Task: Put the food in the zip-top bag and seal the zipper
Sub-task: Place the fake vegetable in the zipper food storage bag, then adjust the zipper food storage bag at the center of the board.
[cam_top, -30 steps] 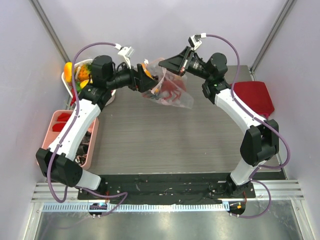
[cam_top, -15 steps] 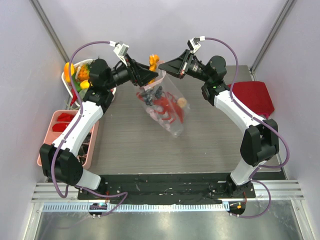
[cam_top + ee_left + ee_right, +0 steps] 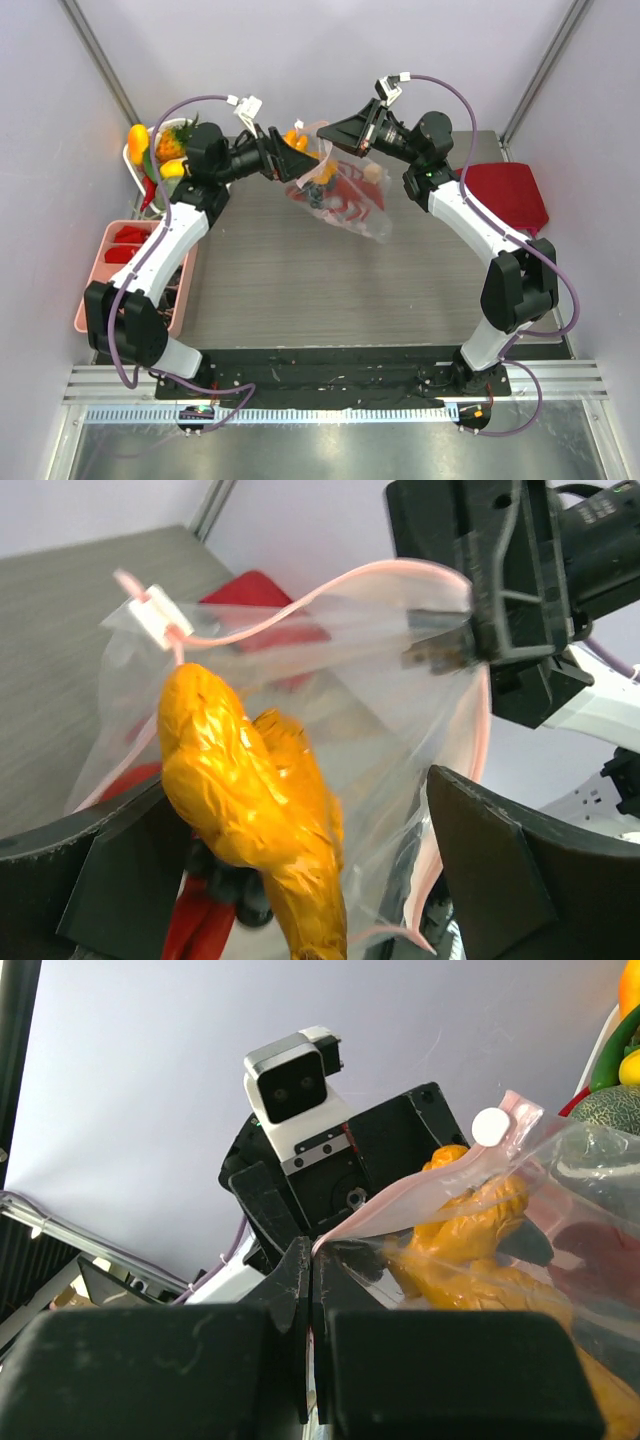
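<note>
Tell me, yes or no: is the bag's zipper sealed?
No, the zipper hangs apart in a wide loop, with the orange food piece sitting in the gap.

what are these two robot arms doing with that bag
The two arms meet at a clear plastic bag hanging above the grey table. The right tool is shut on the bag's mouth edge. An orange-yellow plastic toy food piece sits at the open mouth, between the left tool's fingers; its grip is unclear. A red plastic toy lobster lies inside. The pale pink zipper strip is unsealed.
</note>
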You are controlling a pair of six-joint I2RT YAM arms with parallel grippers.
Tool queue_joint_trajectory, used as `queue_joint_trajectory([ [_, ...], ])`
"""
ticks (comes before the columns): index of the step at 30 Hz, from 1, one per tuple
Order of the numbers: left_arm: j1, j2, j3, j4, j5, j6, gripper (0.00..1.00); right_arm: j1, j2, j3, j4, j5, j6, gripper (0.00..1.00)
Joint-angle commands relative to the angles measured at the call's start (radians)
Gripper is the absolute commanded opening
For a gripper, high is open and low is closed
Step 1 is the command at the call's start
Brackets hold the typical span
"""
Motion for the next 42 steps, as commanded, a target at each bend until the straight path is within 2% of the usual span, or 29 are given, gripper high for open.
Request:
queue_joint_trajectory([
  [1, 0.057, -0.069, 0.059, -0.104, 0.003, 0.009, 1.0, 0.002, -0.043, 0.044, 0.098, 0.025, 0.007, 0.01],
  [5, 0.132, -0.064, 0.173, -0.185, 0.007, 0.073, 1.0, -0.007, -0.044, 0.019, 0.098, 0.022, 0.003, 0.01],
  [6, 0.147, -0.061, 0.24, -0.316, 0.009, 0.158, 1.0, -0.005, -0.046, 0.016, 0.103, 0.019, 0.001, 0.01],
  [7, 0.152, -0.058, 0.271, -0.371, -0.014, 0.194, 1.0, -0.005, -0.046, 0.016, 0.106, 0.017, 0.0, 0.01],
  [11, 0.218, -0.069, 0.282, -0.446, -0.009, 0.221, 0.99, -0.005, -0.04, 0.028, 0.103, 0.014, 0.001, 0.01],
  [12, 0.25, -0.069, 0.265, -0.448, -0.014, 0.215, 0.95, -0.005, -0.04, 0.035, 0.104, 0.013, 0.003, 0.01],
  [15, 0.278, -0.049, 0.277, -0.52, -0.065, 0.248, 0.67, -0.004, -0.037, 0.044, 0.1, 0.011, 0.006, 0.01],
  [22, 0.252, 0.005, 0.26, -0.629, -0.005, 0.238, 0.62, -0.002, -0.037, 0.047, 0.086, 0.005, -0.002, 0.01],
  [30, 0.186, 0.051, 0.222, -0.592, -0.042, 0.215, 0.59, 0.004, -0.041, 0.032, 0.065, -0.003, -0.017, 0.01],
  [32, 0.184, 0.071, 0.242, -0.615, -0.034, 0.205, 0.52, 0.004, -0.041, 0.024, 0.063, -0.003, -0.022, 0.01],
  [33, 0.183, 0.078, 0.246, -0.638, -0.029, 0.202, 0.36, 0.004, -0.041, 0.018, 0.063, -0.003, -0.025, 0.01],
  [34, 0.184, 0.089, 0.256, -0.655, -0.02, 0.208, 0.25, 0.005, -0.043, 0.01, 0.06, -0.003, -0.045, 0.01],
  [35, 0.184, 0.091, 0.268, -0.669, -0.02, 0.218, 0.15, 0.005, -0.044, -0.017, 0.039, -0.004, -0.063, 0.01],
  [36, 0.184, 0.088, 0.266, -0.672, -0.02, 0.227, 0.0, 0.001, -0.047, -0.033, 0.005, -0.007, -0.106, 0.01],
  [37, 0.186, 0.077, 0.262, -0.678, -0.022, 0.236, 0.0, 0.001, -0.049, -0.048, -0.048, -0.004, -0.203, 0.01],
  [39, 0.184, 0.06, 0.239, -0.683, -0.023, 0.257, 0.0, -0.002, -0.061, -0.08, -0.28, 0.041, -0.354, 0.01],
  [40, 0.181, 0.048, 0.225, -0.687, -0.025, 0.273, 0.0, -0.004, -0.063, -0.079, -0.461, 0.071, -0.501, 0.01],
  [42, 0.18, 0.036, 0.228, -0.699, -0.019, 0.285, 0.0, -0.005, -0.053, -0.076, -0.581, 0.106, -0.595, 0.01],
])
